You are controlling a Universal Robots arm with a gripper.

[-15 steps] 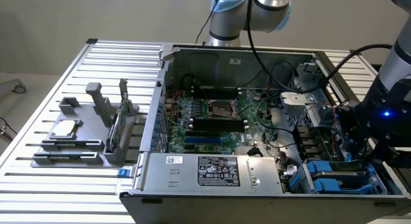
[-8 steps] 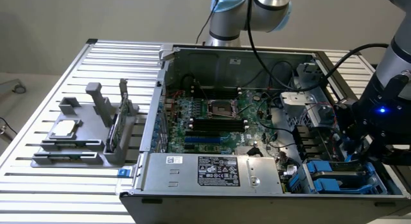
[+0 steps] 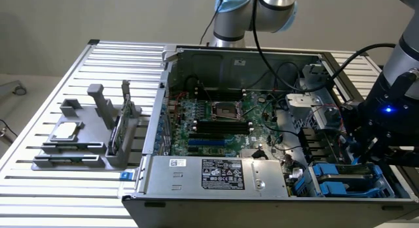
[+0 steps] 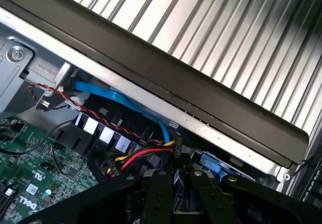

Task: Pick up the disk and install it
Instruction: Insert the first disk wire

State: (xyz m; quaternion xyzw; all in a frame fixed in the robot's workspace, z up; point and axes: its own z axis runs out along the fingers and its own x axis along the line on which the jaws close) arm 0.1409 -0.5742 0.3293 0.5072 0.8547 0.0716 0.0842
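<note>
- Disk [image 3: 346,181], blue-railed, lies in the drive bay of the open computer case [image 3: 262,208], directly below the hand [image 3: 366,157].
- Hand hangs low over that bay, close to the disk; it is nearly closed, but I cannot tell whether it is gripping anything.
- Motherboard [image 3: 216,122] lies beside the hand.

Slatted aluminium table [image 3: 78,66] carrying an open computer case [image 3: 248,50]. Inside the case lies a green motherboard [image 3: 203,115] with a square processor socket [image 3: 224,109] near its middle, black memory slots [image 3: 222,127] just below it and blue expansion slots [image 3: 206,141] nearer the front. A long grey power supply box [image 3: 213,175] with a white sticker spans the case's near edge. At the exterior view's left, apart from the case, a grey holder [image 3: 78,139] bears a small square silver chip [image 3: 66,132]. The wrist view adds a flat blue cable [image 4: 115,95], a twisted red-and-black wire [image 4: 65,103] and a red, yellow and black bundle [image 4: 143,156].
</note>
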